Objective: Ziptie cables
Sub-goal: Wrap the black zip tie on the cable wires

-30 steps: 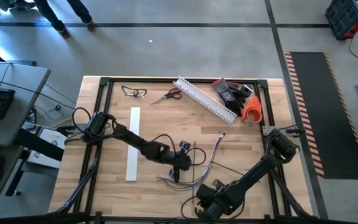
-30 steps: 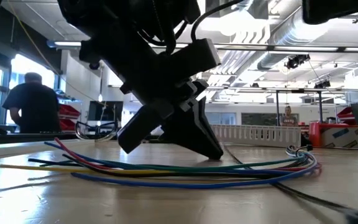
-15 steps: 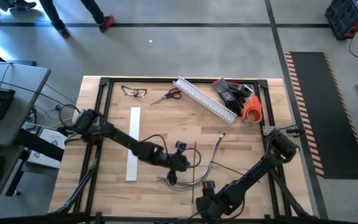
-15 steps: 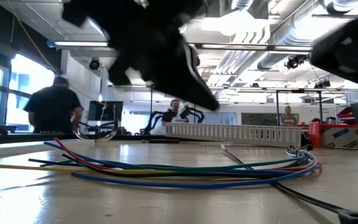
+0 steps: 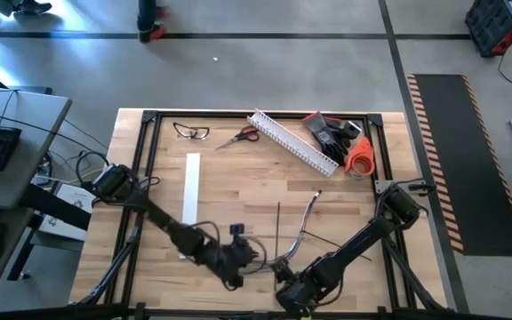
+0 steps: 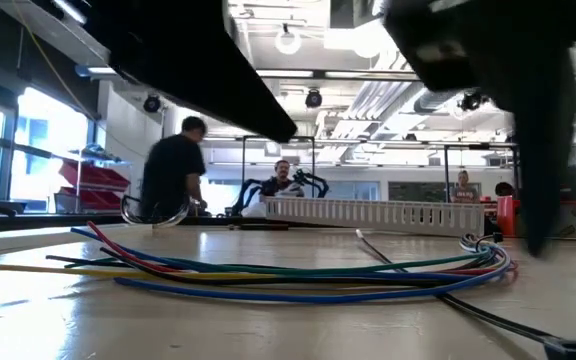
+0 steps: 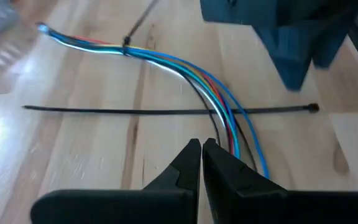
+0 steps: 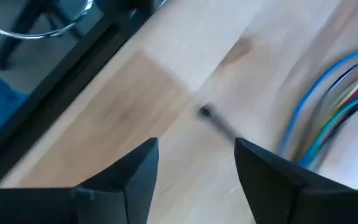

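The cables (image 5: 299, 233) are several thin coloured wires lying flat on the wood and curving toward the near edge. They also show in the low view (image 6: 268, 270) and the left wrist view (image 7: 185, 68). A dark ziptie (image 7: 126, 42) wraps them near their far end. A loose ziptie (image 7: 135, 111) lies across them, and its head (image 8: 204, 112) shows in the right wrist view. My left gripper (image 7: 202, 149) is shut and hovers over the cables' near part (image 5: 236, 260). My right gripper (image 8: 194, 168) is open, just right of them by the near edge (image 5: 292, 289).
A white slotted channel (image 5: 293, 142), scissors (image 5: 241, 136), safety glasses (image 5: 192, 132), dark gloves (image 5: 332, 132) and an orange roll (image 5: 360, 156) lie along the far edge. A white strip (image 5: 190, 204) lies on the left. People stand in the room behind.
My left gripper has risen off the table beside the cables and drawn back toward the near-left, leaving the low view's middle. My right gripper has come into the low view on the right, shifting slightly toward the cables. The cables have stayed where they were.
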Controlling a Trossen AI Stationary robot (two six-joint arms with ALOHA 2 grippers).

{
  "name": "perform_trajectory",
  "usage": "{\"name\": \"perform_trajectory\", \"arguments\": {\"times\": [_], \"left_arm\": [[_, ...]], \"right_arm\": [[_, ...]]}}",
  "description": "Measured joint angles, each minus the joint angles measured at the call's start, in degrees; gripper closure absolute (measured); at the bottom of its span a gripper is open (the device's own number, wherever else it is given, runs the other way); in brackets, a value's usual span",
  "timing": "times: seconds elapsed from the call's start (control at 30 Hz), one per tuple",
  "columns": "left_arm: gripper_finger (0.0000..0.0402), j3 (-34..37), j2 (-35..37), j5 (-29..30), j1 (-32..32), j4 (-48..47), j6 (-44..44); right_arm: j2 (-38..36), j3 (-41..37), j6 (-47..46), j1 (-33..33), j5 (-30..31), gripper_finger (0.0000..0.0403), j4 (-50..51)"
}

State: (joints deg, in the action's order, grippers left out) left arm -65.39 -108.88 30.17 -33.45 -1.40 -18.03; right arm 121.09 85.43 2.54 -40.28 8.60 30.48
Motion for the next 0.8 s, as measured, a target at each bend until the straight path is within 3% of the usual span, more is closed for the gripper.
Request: {"name": "perform_trajectory", "arguments": {"times": [0.13,0.3,0.43,0.63,0.8], "left_arm": [[0.0401,0.0,0.0,6.8,-2.8,0.6,-4.0],[0.0401,0.0,0.0,9.0,-4.9,2.0,-7.0],[0.0401,0.0,0.0,9.5,-5.8,2.2,-7.9],[0.0401,0.0,0.0,10.0,-6.1,2.9,-8.2],[0.0401,0.0,0.0,10.2,-5.9,3.3,-7.1]], "right_arm": [[0.0,0.0,6.8,1.5,1.6,0.0228,-3.2],[0.1,0.0,9.6,4.1,-6.5,0.0256,-3.7],[1.9,0.0,17.1,4.3,-10.3,0.0276,-4.7],[5.1,0.3,17.1,3.8,-8.6,0.0308,-5.6],[5.0,0.3,15.8,3.5,-5.9,0.0367,-5.5]]}}
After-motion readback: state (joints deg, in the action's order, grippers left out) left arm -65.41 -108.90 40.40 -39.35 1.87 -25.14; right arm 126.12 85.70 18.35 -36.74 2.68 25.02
